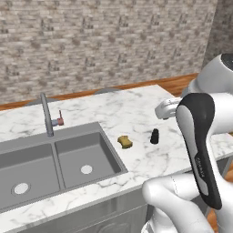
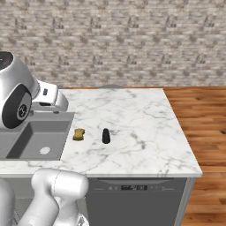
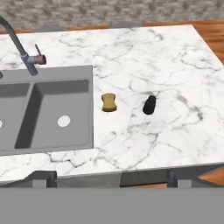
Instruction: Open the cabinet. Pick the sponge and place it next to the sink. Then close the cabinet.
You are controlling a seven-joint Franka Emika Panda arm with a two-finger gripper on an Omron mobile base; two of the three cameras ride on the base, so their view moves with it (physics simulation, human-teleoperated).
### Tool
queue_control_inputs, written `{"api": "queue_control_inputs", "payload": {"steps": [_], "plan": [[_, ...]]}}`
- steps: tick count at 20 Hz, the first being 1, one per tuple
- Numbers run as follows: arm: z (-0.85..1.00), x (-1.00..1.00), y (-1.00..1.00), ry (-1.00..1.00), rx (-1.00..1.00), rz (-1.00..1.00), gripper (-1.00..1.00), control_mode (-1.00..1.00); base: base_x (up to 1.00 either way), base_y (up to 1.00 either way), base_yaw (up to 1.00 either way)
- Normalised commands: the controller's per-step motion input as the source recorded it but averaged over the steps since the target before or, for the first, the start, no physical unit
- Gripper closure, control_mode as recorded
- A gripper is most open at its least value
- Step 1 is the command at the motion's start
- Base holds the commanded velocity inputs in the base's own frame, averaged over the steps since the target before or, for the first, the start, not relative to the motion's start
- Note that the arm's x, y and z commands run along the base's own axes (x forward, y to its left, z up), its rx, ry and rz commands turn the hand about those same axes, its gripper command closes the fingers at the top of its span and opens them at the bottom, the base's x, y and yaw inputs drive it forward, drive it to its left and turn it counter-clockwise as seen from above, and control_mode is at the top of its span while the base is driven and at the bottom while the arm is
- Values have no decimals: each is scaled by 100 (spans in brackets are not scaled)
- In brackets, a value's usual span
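sponge (image 3: 109, 102): on marble counter (image 3: 144, 52) just beside sink (image 3: 52, 72) | likely light, soft, compressible; pinch across narrow waist | gripper (image 3: 109, 178): released, empty

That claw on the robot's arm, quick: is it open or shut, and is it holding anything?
Gripper: open and empty. The sponge lies free on the counter, beside the sink.

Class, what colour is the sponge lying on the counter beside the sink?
Mustard yellow; the sponge shows best in the hand view.
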Motion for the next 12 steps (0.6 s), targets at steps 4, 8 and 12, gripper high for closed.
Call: {"api": "queue_control_inputs", "payload": {"steps": [4,8,12], "plan": [[0,-4,0,1,0,1,-100,-100,0,0,0],[0,-2,0,0,0,0,-100,100,-5,0,0],[0,0,0,0,0,0,-100,100,-15,-27,-6]]}}
